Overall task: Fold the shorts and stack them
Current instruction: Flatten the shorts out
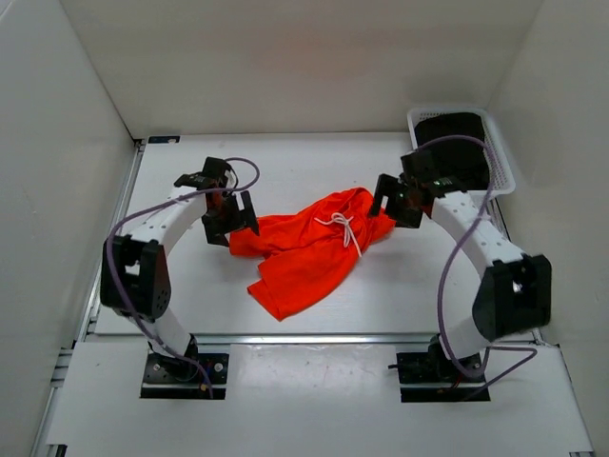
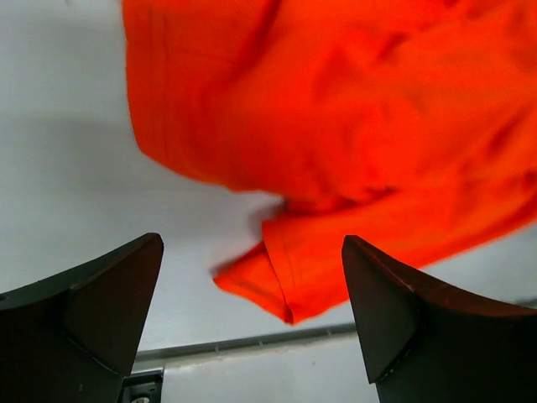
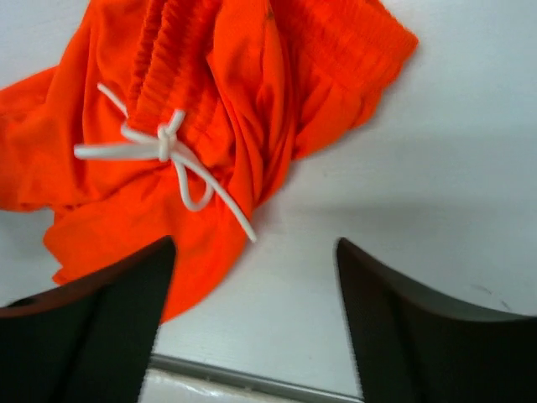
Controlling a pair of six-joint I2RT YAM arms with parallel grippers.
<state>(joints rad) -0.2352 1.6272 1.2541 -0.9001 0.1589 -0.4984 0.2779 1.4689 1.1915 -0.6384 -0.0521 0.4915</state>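
While both arms are arching in from the near edge of the pale, smooth surface (image 1: 400,309), the shorts (image 1: 309,249) are lying crumpled in a loose heap at its middle, between the two claws. The fabric is showing bright orange-red, thin and soft, falling in shallow folds. One leg is spreading toward the near side with a stitched hem.

The left claw (image 1: 233,219) is sitting at the heap's left edge with its dark, wedge-shaped fingers (image 2: 101,302) spread wide and gripping nothing. Its wrist view is showing a folded hem corner lying on the surface beyond the gap. The right claw (image 1: 390,202) is hanging just beside the gathered, ribbed waistband (image 3: 336,42), likewise released, its fingers apart.

A white drawstring (image 3: 159,149), tied in a knot, is trailing across the orange cloth. Farther back, at the far right corner, a white plastic basket (image 1: 504,164) with slotted walls is holding something black (image 1: 455,133).
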